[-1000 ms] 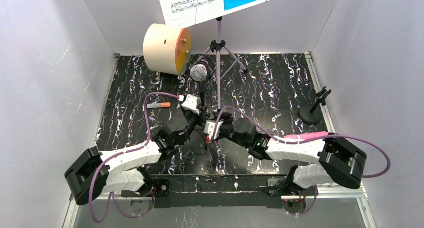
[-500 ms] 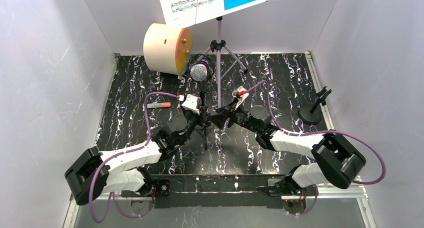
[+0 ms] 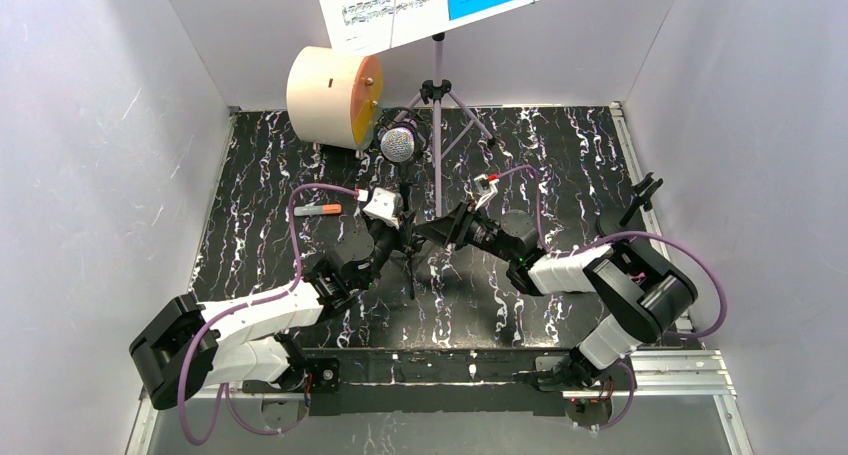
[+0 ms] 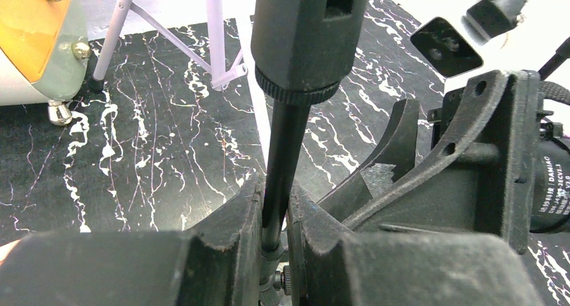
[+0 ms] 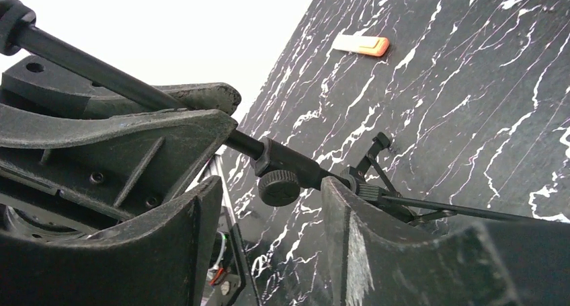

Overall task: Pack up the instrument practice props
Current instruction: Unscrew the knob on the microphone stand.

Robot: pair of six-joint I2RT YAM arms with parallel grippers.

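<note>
My left gripper [image 3: 400, 237] is shut on the thin black pole [image 4: 277, 171] of a mic tripod standing mid-table. The pole carries the glittery silver-headed microphone [image 3: 398, 145]. In the left wrist view my left gripper [image 4: 274, 198] pinches the pole just above its joint. My right gripper [image 3: 428, 231] is open, close beside the left one. In the right wrist view its jaws [image 5: 269, 205] straddle the tripod's knob [image 5: 279, 187] without touching it. The lilac music rack [image 3: 437, 125] stands behind, holding white and blue pages [image 3: 430, 0]. A second black mic stand [image 3: 625, 223] stands far right. The pink microphone is out of view.
A cream drum with an orange face [image 3: 330, 95] sits at the back left. A small orange marker [image 3: 322, 209] lies left of the tripod. The rack's lilac legs [image 4: 214, 37] spread just behind the held pole. White walls enclose the black marbled table [image 3: 560, 165].
My right arm has moved its gripper only a little. Its wrist has turned and its open gripper is still at the tripod beside the left gripper. The left arm has stayed still.
</note>
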